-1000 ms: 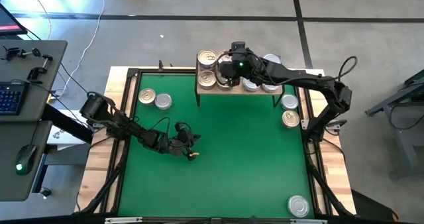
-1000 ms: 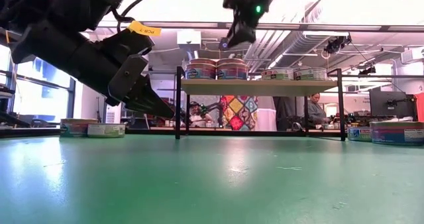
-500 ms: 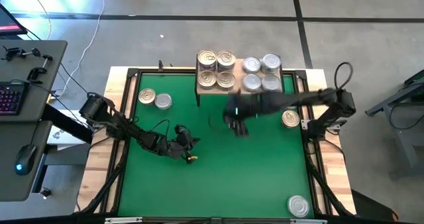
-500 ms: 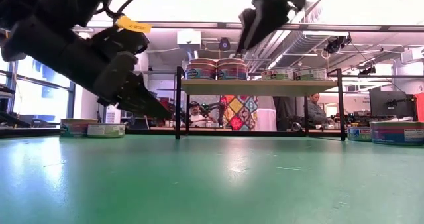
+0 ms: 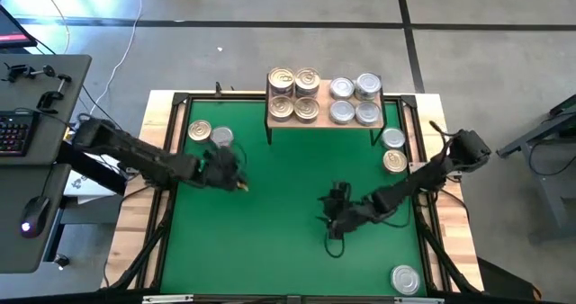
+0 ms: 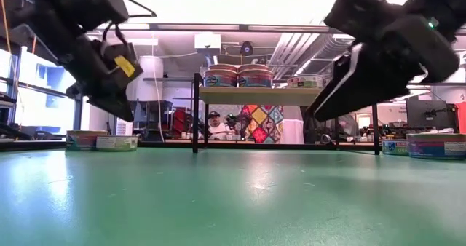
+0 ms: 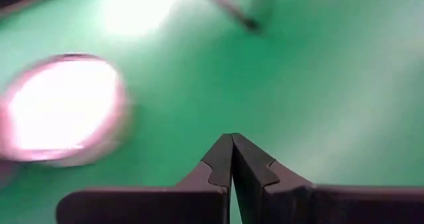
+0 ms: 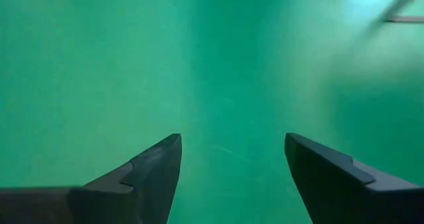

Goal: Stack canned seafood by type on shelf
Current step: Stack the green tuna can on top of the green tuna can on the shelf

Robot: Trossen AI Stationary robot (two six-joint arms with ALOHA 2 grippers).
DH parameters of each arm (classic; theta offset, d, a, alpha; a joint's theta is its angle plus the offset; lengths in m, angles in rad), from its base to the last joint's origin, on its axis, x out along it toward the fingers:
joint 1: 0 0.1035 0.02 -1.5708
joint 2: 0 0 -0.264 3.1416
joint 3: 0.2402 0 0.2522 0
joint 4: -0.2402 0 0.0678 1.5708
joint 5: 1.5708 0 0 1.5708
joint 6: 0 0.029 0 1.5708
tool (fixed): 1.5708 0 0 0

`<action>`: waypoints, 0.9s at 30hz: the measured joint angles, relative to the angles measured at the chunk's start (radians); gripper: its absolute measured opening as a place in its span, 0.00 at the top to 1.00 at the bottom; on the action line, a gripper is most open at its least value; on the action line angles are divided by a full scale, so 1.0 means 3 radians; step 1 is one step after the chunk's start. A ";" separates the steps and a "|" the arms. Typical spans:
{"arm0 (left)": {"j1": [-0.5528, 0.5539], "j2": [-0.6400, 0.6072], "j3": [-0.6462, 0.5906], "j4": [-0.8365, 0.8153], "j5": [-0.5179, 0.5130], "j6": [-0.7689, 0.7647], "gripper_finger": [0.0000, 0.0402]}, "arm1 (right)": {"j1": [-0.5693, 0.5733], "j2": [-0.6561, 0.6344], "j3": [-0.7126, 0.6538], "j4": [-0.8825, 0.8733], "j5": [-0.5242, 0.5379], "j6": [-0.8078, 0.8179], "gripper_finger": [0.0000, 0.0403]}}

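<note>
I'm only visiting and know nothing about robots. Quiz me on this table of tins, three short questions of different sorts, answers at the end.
1. How many tins sit on the shelf?
2. True or false: the right gripper is shut.
3. Which gripper is nearer the two tins at the mat's far left: A) left gripper B) right gripper?

Key: 1) eight; 2) false, its fingers are spread over bare mat; 3) A

2 dark arms [image 5: 135,156] with looping black cables; yellow tag [image 6: 124,65] on 1.
</note>
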 joint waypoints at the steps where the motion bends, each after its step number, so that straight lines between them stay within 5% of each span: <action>1: 0.0151 -0.0064 0.0000 -0.0119 0.0008 0.0022 1.00 | 0.0041 0.0000 -0.0057 0.0063 0.0161 0.0047 0.35; 5: 0.0802 -0.0133 -0.0001 -0.0329 0.0095 0.0308 1.00 | 0.0100 -0.0001 -0.0151 0.0116 0.0522 0.0169 0.35; 15: 0.1732 0.0230 0.0000 0.0008 0.0059 0.0960 1.00 | 0.0097 -0.0001 -0.0151 0.0124 0.0542 0.0121 0.35; 21: 0.1856 0.0638 0.0023 0.0345 0.0281 0.1216 1.00 | 0.0097 -0.0001 -0.0151 0.0132 0.0541 0.0126 0.35; 27: 0.1500 0.0672 0.0031 0.0391 0.0493 0.1038 1.00 | 0.0097 -0.0001 -0.0151 0.0154 0.0528 0.0149 0.35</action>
